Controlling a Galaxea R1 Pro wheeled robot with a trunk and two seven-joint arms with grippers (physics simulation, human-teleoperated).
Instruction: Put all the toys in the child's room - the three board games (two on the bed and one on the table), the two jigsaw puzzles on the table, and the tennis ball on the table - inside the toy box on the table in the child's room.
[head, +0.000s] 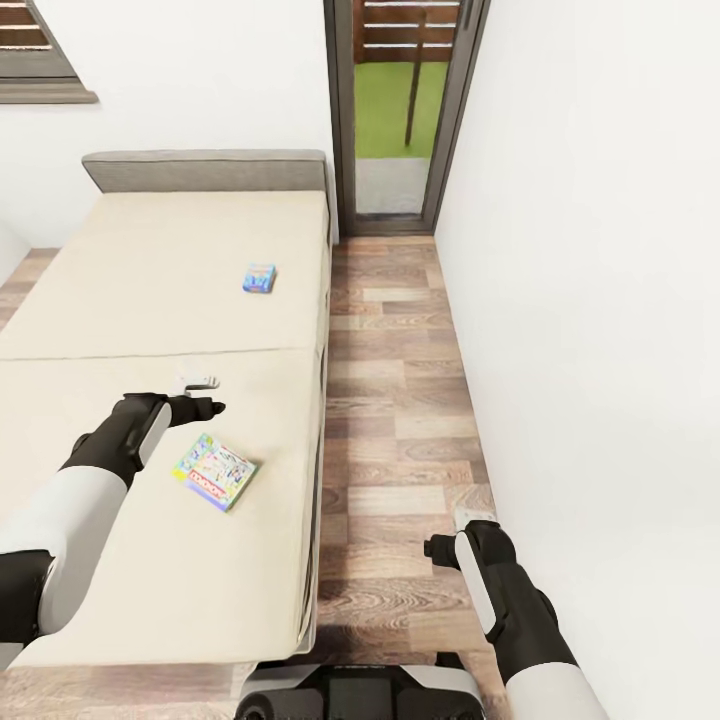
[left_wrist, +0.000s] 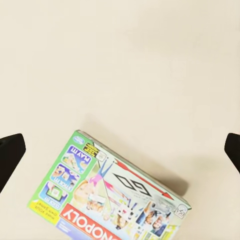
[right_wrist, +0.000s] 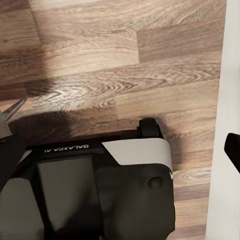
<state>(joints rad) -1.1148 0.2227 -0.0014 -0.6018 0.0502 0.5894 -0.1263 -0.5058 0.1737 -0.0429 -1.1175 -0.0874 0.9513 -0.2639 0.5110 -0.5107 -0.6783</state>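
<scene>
- At the far left of the head view, the left arm is stretched out over the bed (head: 150, 290), which is covered by a plain beige mattress with a grey headboard at its far end.
- The left gripper (head: 200, 396) is held above the mattress with its fingers spread apart and nothing between them; in the left wrist view the two dark fingertips (left_wrist: 10, 155) are seen wide at either edge.
- A colourful game box (head: 215, 472) with big red lettering is lying flat on the mattress, just beside the left gripper on the robot's side and not touched by it; in the left wrist view the box (left_wrist: 107, 195) is seen between the open fingers, below them.
- A small blue game box (head: 260, 278) is lying farther up the bed, well apart from the first box and nearer the headboard.
- A wood-plank floor (head: 400, 400) is seen between the bed and a white wall, leading to a glass door (head: 400, 110).
- The right gripper (head: 465, 530) is held low over the floor beside the robot's base (right_wrist: 100, 190); its fingers are spread apart and empty.
</scene>
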